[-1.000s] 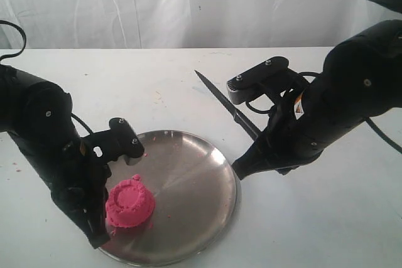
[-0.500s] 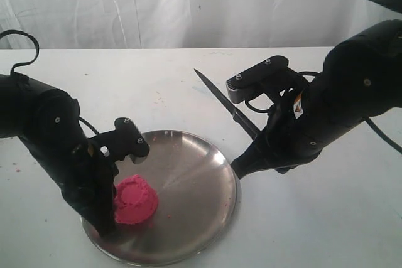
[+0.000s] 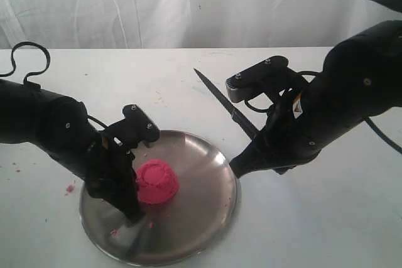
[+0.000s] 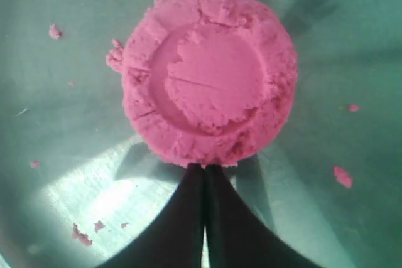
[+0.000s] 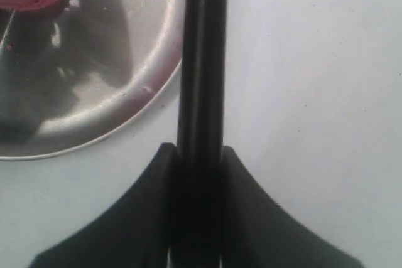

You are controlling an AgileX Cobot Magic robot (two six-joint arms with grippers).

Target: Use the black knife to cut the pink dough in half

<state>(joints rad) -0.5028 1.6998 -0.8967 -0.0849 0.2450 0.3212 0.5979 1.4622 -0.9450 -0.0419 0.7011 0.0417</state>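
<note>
One pink dough (image 3: 157, 182) on plate (image 3: 201, 218); left jaws closed empty, right jaws clamp black knife (image 3: 226, 106).

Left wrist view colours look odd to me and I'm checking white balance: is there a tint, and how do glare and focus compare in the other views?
Left wrist view: green-teal cast over the round steel plate, pink dough dome sharp, glare patch near the closed left gripper. Right wrist view: neutral, slim black knife soft-edged close up. Exterior view: slightly soft, bright streak on plate.
</note>
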